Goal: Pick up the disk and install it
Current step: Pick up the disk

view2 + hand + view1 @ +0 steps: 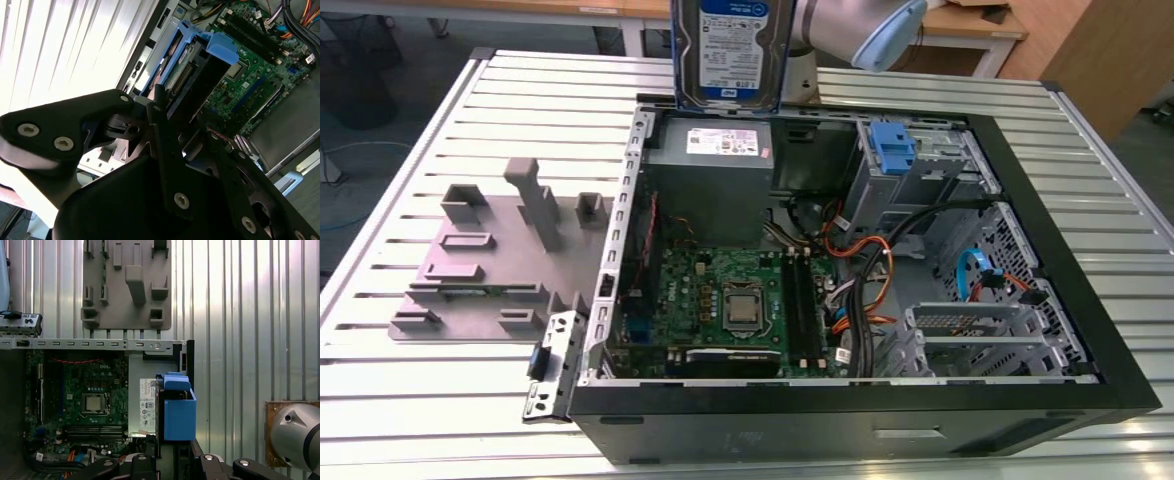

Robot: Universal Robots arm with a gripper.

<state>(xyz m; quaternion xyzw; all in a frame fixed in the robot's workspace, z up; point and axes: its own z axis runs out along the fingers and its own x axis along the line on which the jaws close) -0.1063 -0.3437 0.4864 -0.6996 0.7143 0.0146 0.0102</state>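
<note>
The disk (731,48), silver with a white-and-blue label and a blue carrier, hangs upright above the far edge of the open computer case (1067,385), over the grey power-supply box (720,150). The arm (861,30) stands just behind it. In the second wrist view my gripper (186,117) is shut on the disk (197,65), with a black finger on each side. In the first wrist view the disk's blue carrier (178,415) shows end-on just beyond the gripper (172,455), level with the case's side wall.
Inside the case lie the green motherboard (720,300), orange and black cables (861,255) and a tall blue clip on a metal cage (891,150). A grey fixture plate (480,260) with upright blocks sits on the slatted metal table (427,390) at the exterior view's left.
</note>
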